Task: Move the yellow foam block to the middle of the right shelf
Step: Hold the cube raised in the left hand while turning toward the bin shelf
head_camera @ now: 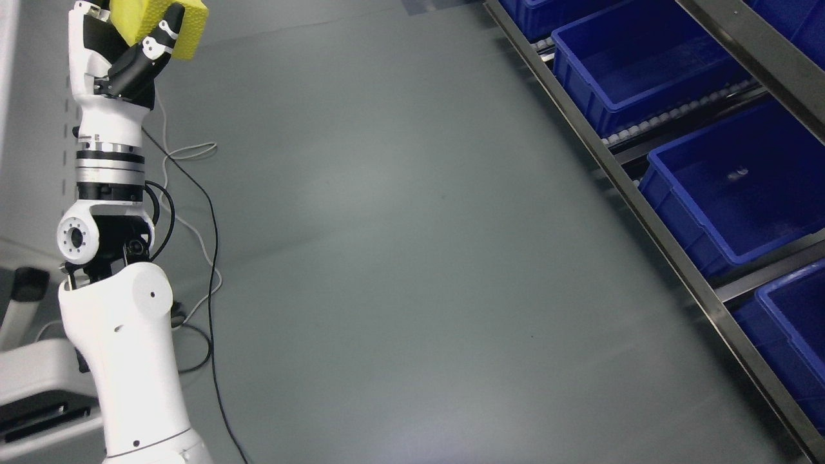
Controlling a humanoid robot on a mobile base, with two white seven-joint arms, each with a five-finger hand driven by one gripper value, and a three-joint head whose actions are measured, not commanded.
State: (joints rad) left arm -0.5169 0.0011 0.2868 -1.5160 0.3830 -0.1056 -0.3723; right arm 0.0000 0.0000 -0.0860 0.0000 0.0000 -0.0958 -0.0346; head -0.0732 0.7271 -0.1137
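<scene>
Your left robot hand (126, 55) is raised at the top left of the head view, clamped on the block (161, 22) — the dark fingers (151, 48) wrap across its front face while the palm backs it from the left. The block sits at the top of the hand, partly cut off by the upper edge of the frame. The high carry probably keeps it clear of the floor (387, 225) and the cables (200, 212) lying there.

The shelf (644, 206) runs along the right side, well apart from the hand, with blue bins (728, 187) open upward on its rollers — the bin layout suggests a drop from above. Which bin counts as the middle cannot be settled from this view. The right arm is not visible.
</scene>
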